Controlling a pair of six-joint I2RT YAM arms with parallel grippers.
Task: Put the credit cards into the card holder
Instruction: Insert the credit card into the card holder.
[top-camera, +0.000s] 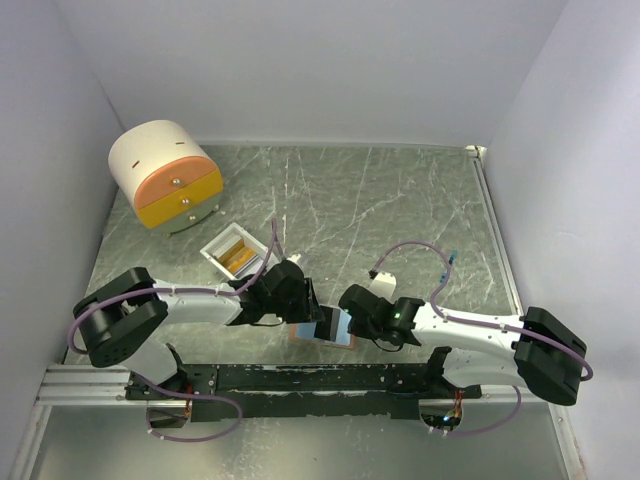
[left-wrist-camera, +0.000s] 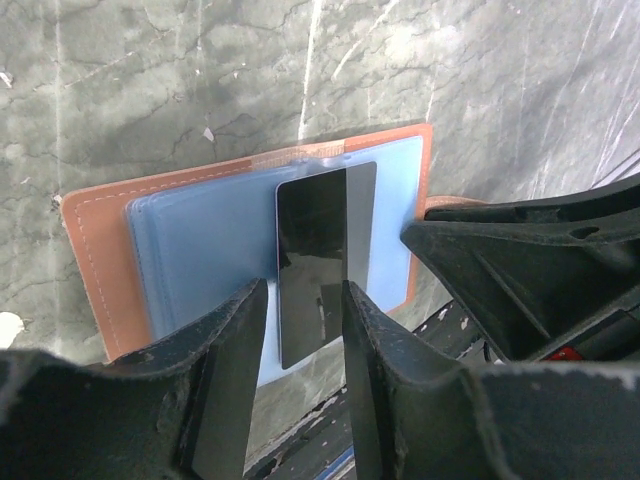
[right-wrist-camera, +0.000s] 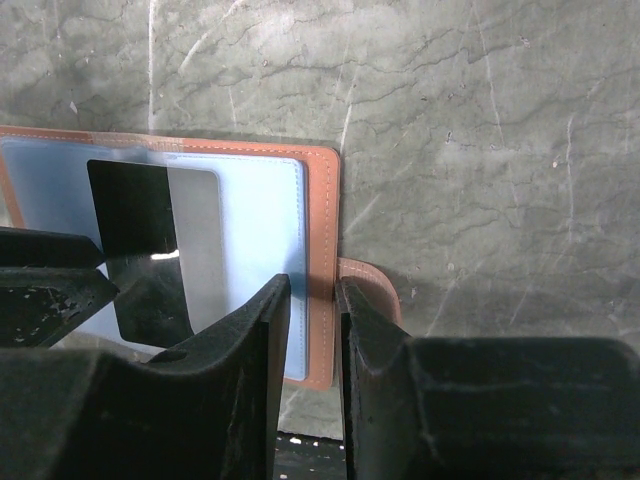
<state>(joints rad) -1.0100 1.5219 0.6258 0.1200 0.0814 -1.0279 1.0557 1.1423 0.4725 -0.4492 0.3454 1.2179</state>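
1. Pinching the rim of the salmon-brown, blue-lined folding card holder, the right gripper steadies it on the marbled table.
2. Left gripper spread; the thin dark rectangular card, half-pocketed and unheld, may slip out.

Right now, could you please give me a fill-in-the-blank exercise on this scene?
The card holder lies ___, pockets showing.
Its lining is pale ___.
One black ___ sits in a pocket.
The round drawer unit stands in the far ___ corner.
Missing: open; blue; card; left.
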